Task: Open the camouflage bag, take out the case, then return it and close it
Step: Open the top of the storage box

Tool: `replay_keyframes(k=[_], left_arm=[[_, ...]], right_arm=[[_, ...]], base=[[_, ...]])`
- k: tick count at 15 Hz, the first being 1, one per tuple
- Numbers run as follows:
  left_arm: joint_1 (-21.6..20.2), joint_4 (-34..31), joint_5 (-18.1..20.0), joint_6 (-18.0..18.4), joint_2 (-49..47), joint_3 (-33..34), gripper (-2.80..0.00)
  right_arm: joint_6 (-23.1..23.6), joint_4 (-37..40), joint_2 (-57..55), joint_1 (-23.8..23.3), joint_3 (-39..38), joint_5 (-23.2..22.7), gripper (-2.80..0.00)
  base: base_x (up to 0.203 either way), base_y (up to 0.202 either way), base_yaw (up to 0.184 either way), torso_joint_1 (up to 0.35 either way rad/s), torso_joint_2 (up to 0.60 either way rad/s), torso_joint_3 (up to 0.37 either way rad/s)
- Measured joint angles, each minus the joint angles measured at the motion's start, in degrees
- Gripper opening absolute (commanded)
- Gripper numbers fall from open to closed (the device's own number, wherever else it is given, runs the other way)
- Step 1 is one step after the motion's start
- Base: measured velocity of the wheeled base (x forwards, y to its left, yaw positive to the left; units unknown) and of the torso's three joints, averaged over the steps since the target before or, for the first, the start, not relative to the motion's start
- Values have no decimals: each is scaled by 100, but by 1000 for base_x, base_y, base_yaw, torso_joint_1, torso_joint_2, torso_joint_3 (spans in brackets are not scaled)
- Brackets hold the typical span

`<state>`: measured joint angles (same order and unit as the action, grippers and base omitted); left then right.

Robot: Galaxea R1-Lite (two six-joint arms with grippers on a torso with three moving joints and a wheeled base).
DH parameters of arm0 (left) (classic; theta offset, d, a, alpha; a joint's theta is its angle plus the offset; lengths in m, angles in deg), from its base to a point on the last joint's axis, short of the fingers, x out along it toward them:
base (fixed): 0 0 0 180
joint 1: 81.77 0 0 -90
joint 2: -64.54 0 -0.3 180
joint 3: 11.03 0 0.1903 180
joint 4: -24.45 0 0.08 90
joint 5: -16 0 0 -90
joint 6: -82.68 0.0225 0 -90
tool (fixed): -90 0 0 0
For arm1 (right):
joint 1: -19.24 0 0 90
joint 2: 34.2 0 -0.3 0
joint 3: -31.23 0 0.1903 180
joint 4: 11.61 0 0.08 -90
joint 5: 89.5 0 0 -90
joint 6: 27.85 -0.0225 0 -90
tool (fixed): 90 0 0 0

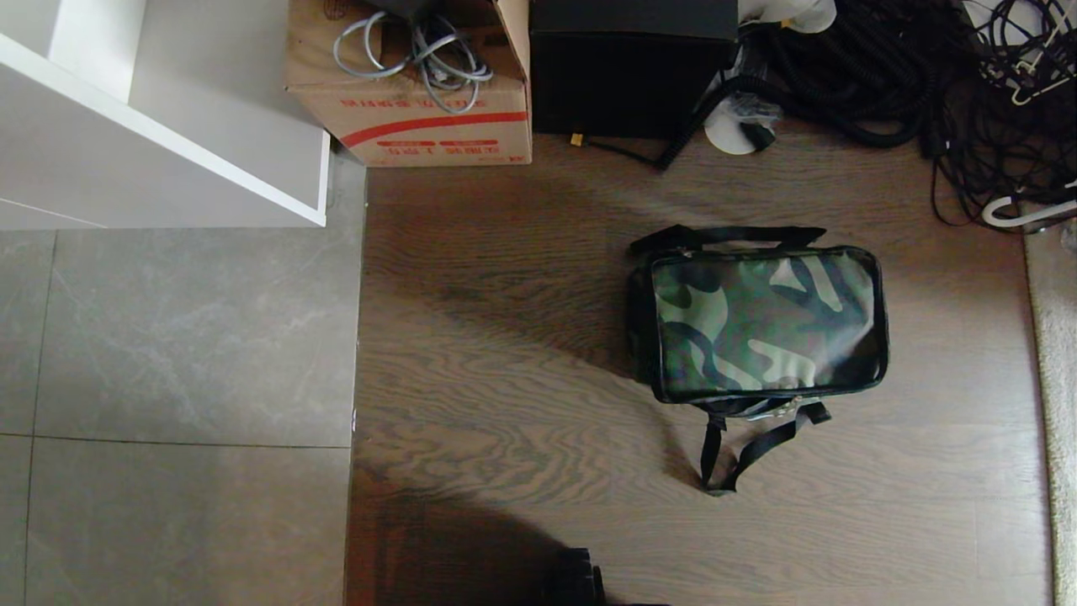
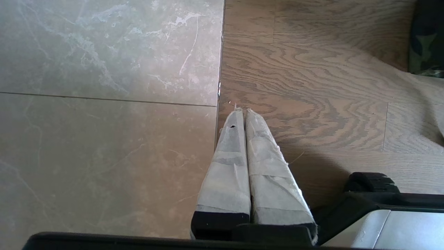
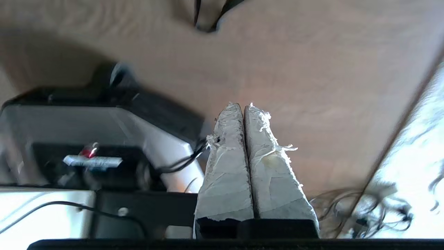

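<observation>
From my remote station, the boxy soft camouflage bag, its green, brown and black fabric lid zipped flat inside a black piped edge, sits on the brown wood-grain plank floor, right of centre in the head view. One black webbing strap trails off its near side in a loose loop; another lies folded along its far edge. The case is visible to me.

My left gripper, its two tapered fingers wrapped in frayed pale tape, is pressed together with nothing between the tips, and it points down over the seam where the grey marble-veined floor tile meets the wood. A corner of the bag shows at the edge of that wrist view.

My right gripper, bound in the same ragged tape, is likewise pressed tight and empty, hanging above bare wood beside the robot's grey-and-black base.

Beyond the bag stand a tan cardboard box printed in red and holding coiled grey cables, a black cube-shaped box, and a tangle of black corrugated hoses and wires. A pale shaggy rug borders the wood on the right.
</observation>
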<state>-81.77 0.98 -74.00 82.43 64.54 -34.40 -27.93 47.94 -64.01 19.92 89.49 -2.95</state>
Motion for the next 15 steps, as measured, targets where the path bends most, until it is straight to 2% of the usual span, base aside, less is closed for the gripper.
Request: replay_keyframes(k=[3, 9, 11, 13, 15], left_arm=[[0, 0, 0, 1, 0, 0, -280], [0, 0, 0, 0, 0, 0, -280], [0, 2, 0, 2, 0, 0, -280], [0, 0, 0, 2, 0, 0, -280], [0, 0, 0, 0, 0, 0, -280]], right_arm=[[-169, -1251, -1400, 17, -369, -109, -280], [-1282, -4731, -4145, 26, -905, -148, -280], [-1519, -5698, -4852, 26, -976, -152, -280], [-1549, -6231, -5265, 61, -993, -177, -280], [-1535, -6205, -5488, 132, -1003, -297, -280]], base=[[0, 0, 0, 0, 0, 0], [0, 0, 0, 0, 0, 0], [0, 0, 0, 0, 0, 0], [0, 0, 0, 0, 0, 0], [0, 0, 0, 0, 0, 0]])
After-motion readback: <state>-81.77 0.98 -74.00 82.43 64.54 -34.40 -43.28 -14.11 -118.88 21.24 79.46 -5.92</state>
